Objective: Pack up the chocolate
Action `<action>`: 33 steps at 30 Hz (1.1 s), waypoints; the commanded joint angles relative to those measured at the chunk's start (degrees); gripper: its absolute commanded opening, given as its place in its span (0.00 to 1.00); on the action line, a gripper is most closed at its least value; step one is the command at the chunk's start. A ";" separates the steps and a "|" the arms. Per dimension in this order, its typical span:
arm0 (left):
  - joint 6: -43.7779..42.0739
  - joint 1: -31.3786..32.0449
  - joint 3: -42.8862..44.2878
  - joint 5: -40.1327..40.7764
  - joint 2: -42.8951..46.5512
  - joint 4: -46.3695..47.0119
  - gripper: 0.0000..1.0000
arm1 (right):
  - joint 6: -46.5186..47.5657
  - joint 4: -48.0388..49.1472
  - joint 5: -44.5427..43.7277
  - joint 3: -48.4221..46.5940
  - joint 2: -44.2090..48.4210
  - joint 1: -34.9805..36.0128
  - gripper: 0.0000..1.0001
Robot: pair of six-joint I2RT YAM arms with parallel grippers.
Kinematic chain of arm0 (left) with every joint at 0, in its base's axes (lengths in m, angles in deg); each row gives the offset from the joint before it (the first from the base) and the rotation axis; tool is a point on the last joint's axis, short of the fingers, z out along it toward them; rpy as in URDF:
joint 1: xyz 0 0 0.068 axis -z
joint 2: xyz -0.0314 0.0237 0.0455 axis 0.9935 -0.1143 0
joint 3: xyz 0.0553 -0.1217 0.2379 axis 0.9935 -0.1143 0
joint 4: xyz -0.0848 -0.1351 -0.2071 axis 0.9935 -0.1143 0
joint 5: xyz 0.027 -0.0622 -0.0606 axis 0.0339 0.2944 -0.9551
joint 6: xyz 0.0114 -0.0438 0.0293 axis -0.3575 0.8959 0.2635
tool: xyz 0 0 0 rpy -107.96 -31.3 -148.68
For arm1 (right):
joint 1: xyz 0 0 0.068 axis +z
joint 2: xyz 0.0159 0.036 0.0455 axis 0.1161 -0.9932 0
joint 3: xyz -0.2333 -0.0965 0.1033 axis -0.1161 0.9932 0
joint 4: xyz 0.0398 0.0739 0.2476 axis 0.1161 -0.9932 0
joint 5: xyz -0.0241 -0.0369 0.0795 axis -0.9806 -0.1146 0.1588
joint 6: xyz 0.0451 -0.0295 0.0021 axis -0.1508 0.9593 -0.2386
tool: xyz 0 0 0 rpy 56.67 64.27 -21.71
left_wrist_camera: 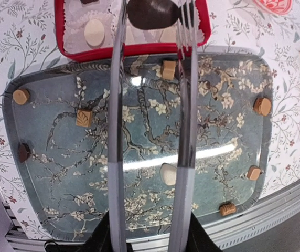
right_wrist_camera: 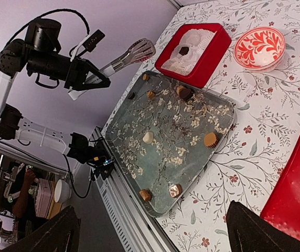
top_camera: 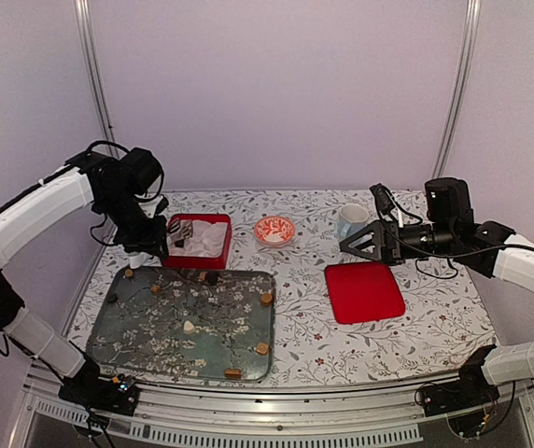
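The left hand (top_camera: 146, 245) is clenched on the handle end of a pair of metal tongs (left_wrist_camera: 117, 131). Their long axis runs away from the hand toward 2 o'clock in the top view. Between the tong tips sits one dark piece (left_wrist_camera: 150, 13) of chocolate, apparently pinched there, over the tray-side part of the red box (left_wrist_camera: 82, 53). The coming move therefore looks like a plain release, since the box lies under the tips rather than off to one side.

Inside the box, the wrist view shows one cream piece (left_wrist_camera: 94, 31) in a paper cup and one more dark lump at the picture's top edge. At 6 o'clock from the box, the tray (left_wrist_camera: 61, 184) carries nine pieces: six caramel, two dark and one cream.

The left hand is by far the nearer. The right hand (top_camera: 356, 241), released wide and holding nothing, hovers well apart at 3 o'clock over the worktop (top_camera: 295, 308), near one red lid (top_camera: 363, 291), one mug (top_camera: 351, 219) and one patterned bowl (top_camera: 274, 231).
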 commanded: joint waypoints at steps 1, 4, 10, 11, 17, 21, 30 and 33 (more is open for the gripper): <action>-1.92 -2.67 3.23 0.10 -3.97 2.79 0.29 | 0.01 0.18 -1.05 -1.06 -0.26 -0.28 0.99; -2.27 -4.16 3.90 -0.09 -6.62 5.20 0.29 | -0.25 0.18 -1.17 -1.13 -0.56 -0.28 0.99; -4.13 -6.10 5.19 -0.56 -12.00 8.65 0.29 | -0.41 -0.02 -1.37 -1.58 -1.30 -0.28 0.99; -4.47 -6.25 5.45 -0.59 -12.77 9.10 0.29 | -0.45 0.00 -1.37 -1.59 -1.45 -0.28 0.99; -5.57 -6.85 8.05 -1.19 -18.23 10.70 0.29 | -0.46 -0.17 -1.45 -2.09 -2.33 -0.23 0.99; -5.88 -6.85 9.23 -1.84 -20.60 11.18 0.29 | -0.30 -0.42 -1.71 -2.26 -2.70 -0.25 0.99; -5.67 -7.13 7.04 -1.53 -20.99 11.44 0.29 | -0.36 -0.87 -2.49 -1.80 -2.47 -0.28 0.99; -5.96 -7.20 6.37 -2.10 -21.29 11.52 0.30 | -0.49 -0.88 -2.77 -1.46 -2.20 -0.28 0.99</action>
